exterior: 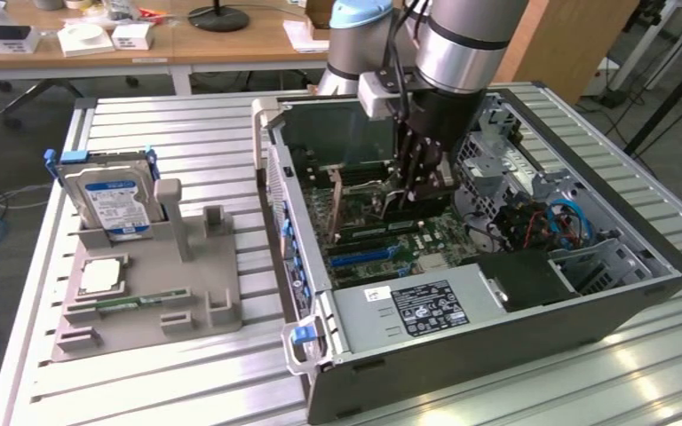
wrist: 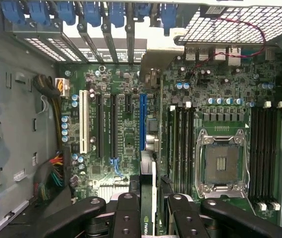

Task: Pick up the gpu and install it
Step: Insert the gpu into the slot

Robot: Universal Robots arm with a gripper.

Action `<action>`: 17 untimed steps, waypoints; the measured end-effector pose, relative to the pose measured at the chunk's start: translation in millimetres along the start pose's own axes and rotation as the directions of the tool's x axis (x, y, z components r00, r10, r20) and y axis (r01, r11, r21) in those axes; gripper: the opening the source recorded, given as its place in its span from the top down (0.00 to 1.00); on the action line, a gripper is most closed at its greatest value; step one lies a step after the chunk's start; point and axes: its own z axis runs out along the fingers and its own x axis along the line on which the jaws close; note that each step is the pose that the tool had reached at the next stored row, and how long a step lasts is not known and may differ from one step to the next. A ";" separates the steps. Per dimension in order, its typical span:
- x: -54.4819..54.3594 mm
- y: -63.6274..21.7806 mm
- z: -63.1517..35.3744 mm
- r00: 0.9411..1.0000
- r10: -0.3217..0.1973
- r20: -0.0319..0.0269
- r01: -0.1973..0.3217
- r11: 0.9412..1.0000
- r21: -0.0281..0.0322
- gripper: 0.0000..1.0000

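Slatted silver metal desk (exterior: 175,133) carries a large open dark-grey computer case (exterior: 460,373), with a grey moulded parts tray (exterior: 210,293) beside it on the exterior view's left. The black claw (exterior: 418,191) reaches down into the case over the green motherboard (wrist: 126,144). The wrist view shows what the exterior view does not: the claw (wrist: 152,198) is closed to a narrow gap on the gpu (wrist: 148,224), a thin card with a black face. The card stands on edge between the two fingers, and its long axis runs in line with the long blue slot (wrist: 142,121) below it. On the tray stand a silver hard drive with a blue-white label (exterior: 110,200) and a small square silver CPU chip (exterior: 102,273).
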 end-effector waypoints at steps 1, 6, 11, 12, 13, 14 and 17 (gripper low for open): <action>0.1 0.0 0.5 1.000 0.000 0.000 0.000 1.000 0.000 0.74; 0.2 0.6 1.0 1.000 0.000 0.000 0.000 1.000 0.000 0.74; 0.3 2.6 1.2 1.000 0.000 0.000 0.000 1.000 0.000 0.74; 0.4 2.7 1.8 1.000 0.000 0.000 0.000 1.000 0.000 0.74; 0.5 2.8 2.3 1.000 0.000 0.000 0.000 1.000 0.000 0.74; 0.6 2.9 3.0 1.000 0.000 0.000 0.000 1.000 0.000 0.74; 1.1 3.2 5.2 1.000 0.000 0.000 0.000 1.000 0.001 0.74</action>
